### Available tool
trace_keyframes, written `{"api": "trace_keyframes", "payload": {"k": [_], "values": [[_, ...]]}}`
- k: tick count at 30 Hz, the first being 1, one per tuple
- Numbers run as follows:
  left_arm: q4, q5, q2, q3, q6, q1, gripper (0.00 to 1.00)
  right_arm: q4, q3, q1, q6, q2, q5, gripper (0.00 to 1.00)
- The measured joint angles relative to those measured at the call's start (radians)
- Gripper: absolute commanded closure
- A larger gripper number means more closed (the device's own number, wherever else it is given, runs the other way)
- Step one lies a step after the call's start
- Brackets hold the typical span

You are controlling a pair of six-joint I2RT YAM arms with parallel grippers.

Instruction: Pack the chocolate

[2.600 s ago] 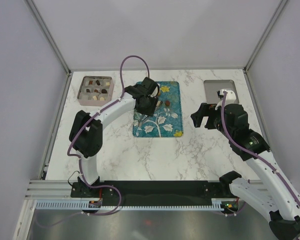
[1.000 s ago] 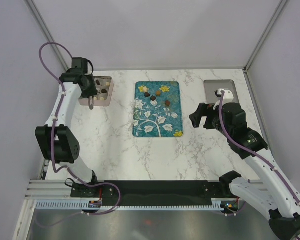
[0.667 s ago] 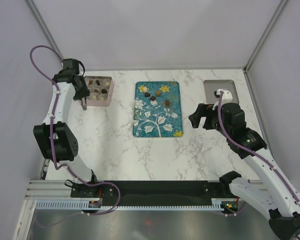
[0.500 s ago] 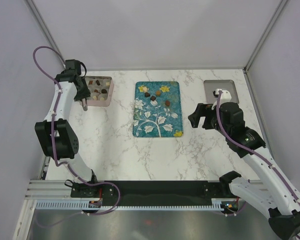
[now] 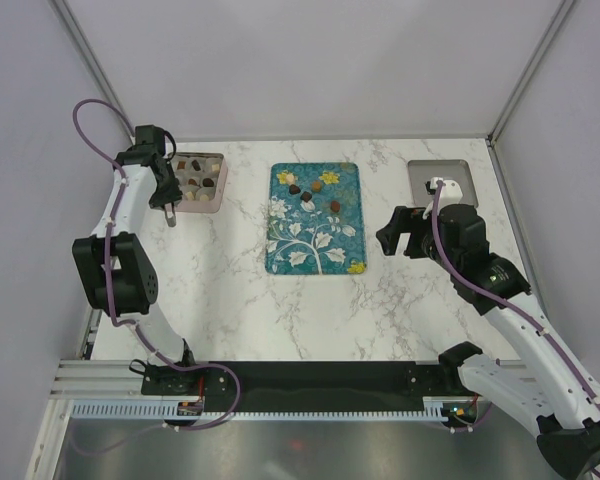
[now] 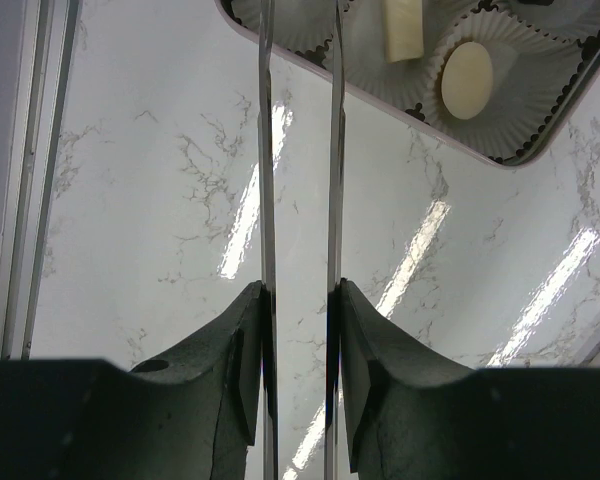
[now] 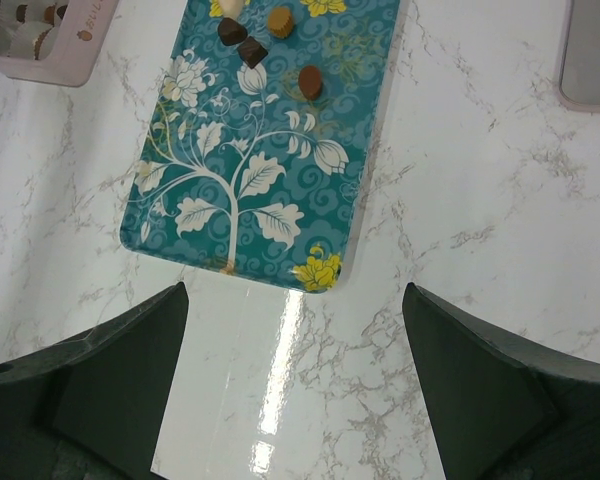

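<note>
Top external: marble table (image 5: 400, 310) fills the middle of the frame.
Tray (image 5: 315, 255): teal with a flower print, upper centre of the table.
Box (image 5: 206, 208): pink, paper cups inside, upper left of the table.
Right gripper (image 7: 294, 292): jaws spread wide with nothing between them, over bare marble below the tray's lower edge in the right wrist view.
Left gripper (image 6: 300, 300): pinched on the tongs (image 6: 264, 150), at the box's left corner.
Tongs: two thin blades crossing the box rim, tips cut off at the top of the left wrist view.
Chocolate (image 7: 310, 82): several pieces on the tray's upper part, others in the box's cups.
</note>
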Motion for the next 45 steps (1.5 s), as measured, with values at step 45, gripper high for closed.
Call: {"api": "trace_keyframes", "payload": {"k": [45], "values": [[0.015,-0.025,0.031,0.000,0.001,0.000,0.50,0.005,0.000,0.000,-0.002,-0.009,0.013,0.03]]}}
